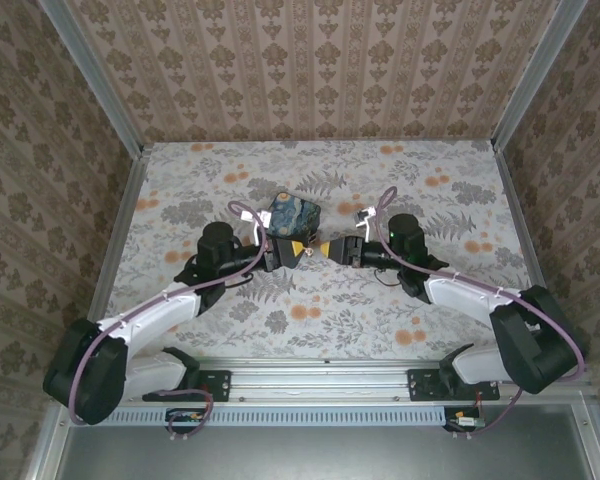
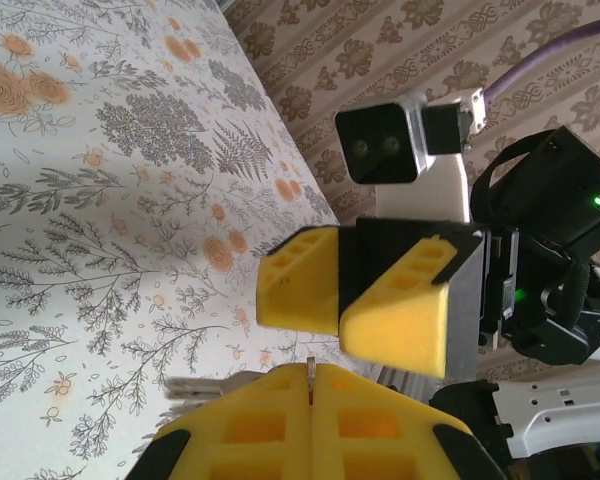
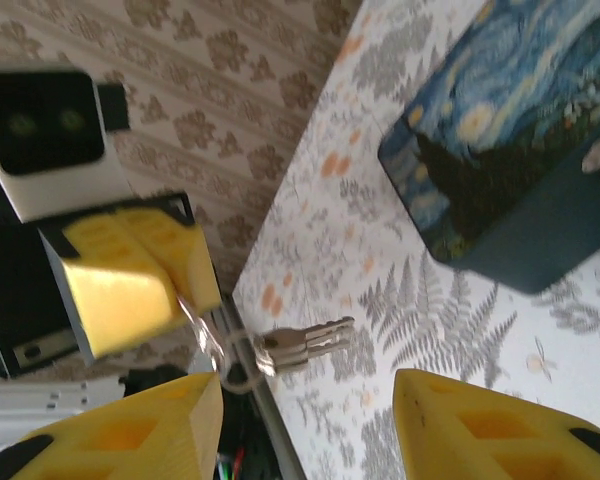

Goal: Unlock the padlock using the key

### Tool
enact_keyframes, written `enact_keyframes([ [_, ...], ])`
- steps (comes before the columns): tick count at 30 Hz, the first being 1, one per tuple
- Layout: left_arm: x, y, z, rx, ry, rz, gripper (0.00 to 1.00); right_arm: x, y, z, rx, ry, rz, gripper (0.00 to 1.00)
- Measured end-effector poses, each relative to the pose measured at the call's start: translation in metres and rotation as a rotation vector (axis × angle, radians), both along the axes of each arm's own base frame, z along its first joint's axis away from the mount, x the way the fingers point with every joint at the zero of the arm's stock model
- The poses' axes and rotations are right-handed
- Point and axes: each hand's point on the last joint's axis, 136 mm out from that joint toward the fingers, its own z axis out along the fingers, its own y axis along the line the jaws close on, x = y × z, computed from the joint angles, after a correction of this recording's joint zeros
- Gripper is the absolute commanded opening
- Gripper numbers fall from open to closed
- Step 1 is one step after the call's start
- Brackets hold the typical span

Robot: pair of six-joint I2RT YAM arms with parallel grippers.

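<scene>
Right claw [image 3: 305, 405] before key [image 3: 302, 345], tin [image 3: 500, 140] beyond

The dark blue swirl-patterned rectangular tin [image 1: 293, 215] stands mid-surface on the floral table [image 1: 400, 310]. Just before it, the left gripper [image 1: 298, 250] and right gripper [image 1: 331, 249] meet tip to tip, with the small silvery metal key [image 3: 305, 345] between them.

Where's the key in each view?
Top external: too small to tell apart; look at the tip of the left gripper, mid-table.
Left wrist: key juts left of the shut left gripper, bottom centre.
Right wrist: key on its ring, beside the left gripper, lower centre.
Shared landmark: the left gripper's yellow tip.
</scene>
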Motion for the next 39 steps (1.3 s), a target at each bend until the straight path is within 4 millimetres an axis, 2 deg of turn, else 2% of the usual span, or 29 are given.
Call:
enact_keyframes([
  [4, 0.001, 0.0, 0.001, -0.013, 0.007, 0.004, 0.0, 0.005, 0.008, 0.006, 0.045, -0.009, -0.012, 0.46],
  [11, 0.003, 0.002, 0.002, -0.025, 0.008, 0.014, 0.0, -0.003, 0.024, 0.006, 0.067, 0.009, 0.029, 0.41],
  [28, 0.006, 0.004, 0.007, -0.047, 0.001, 0.027, 0.0, -0.004, 0.029, 0.022, 0.128, -0.006, 0.036, 0.34],
  [39, 0.007, 0.006, 0.007, -0.058, -0.004, 0.034, 0.0, -0.005, 0.035, 0.017, 0.142, 0.014, 0.047, 0.32],
])
